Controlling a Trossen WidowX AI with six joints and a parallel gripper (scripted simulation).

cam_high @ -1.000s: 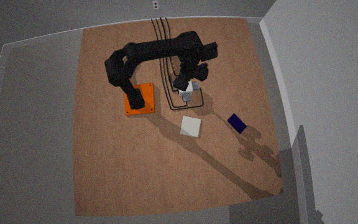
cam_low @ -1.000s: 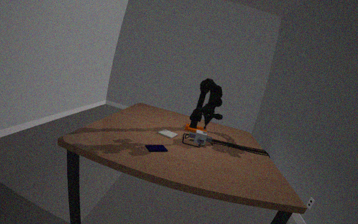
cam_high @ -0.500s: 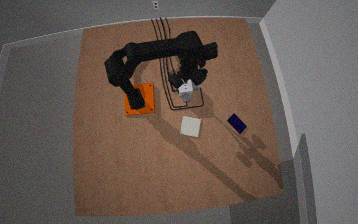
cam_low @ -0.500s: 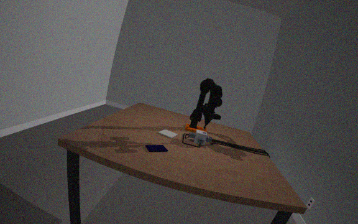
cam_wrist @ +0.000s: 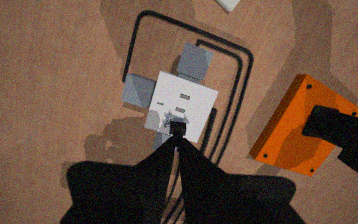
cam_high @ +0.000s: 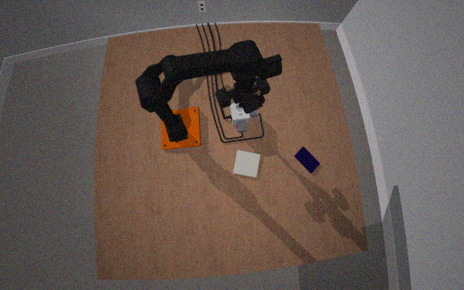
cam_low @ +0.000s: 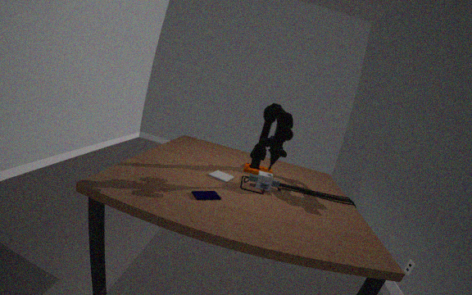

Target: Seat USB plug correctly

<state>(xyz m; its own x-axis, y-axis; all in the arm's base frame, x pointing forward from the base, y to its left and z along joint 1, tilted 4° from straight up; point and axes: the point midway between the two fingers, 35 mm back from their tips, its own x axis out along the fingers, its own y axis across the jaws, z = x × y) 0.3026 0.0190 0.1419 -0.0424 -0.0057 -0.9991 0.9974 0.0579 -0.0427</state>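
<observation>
1. One USB plug [cam_wrist: 178, 128], small and dark, sits over the near edge of the power cube's [cam_wrist: 182, 105] white top, pinched between the fingertips of the gripper [cam_wrist: 178, 136].
2. Two empty slots show on the cube's top beyond the plug; grey adapters stick out of its sides.
3. Black cables [cam_wrist: 236, 95] loop round the cube on the table [cam_high: 143, 209].
4. Orange base plate [cam_wrist: 295, 125] lies near; white pad [cam_high: 246, 163] and blue card [cam_high: 307, 159] rest farther off.

Matte black arm [cam_high: 200, 64], orange square base [cam_high: 181, 129]
</observation>
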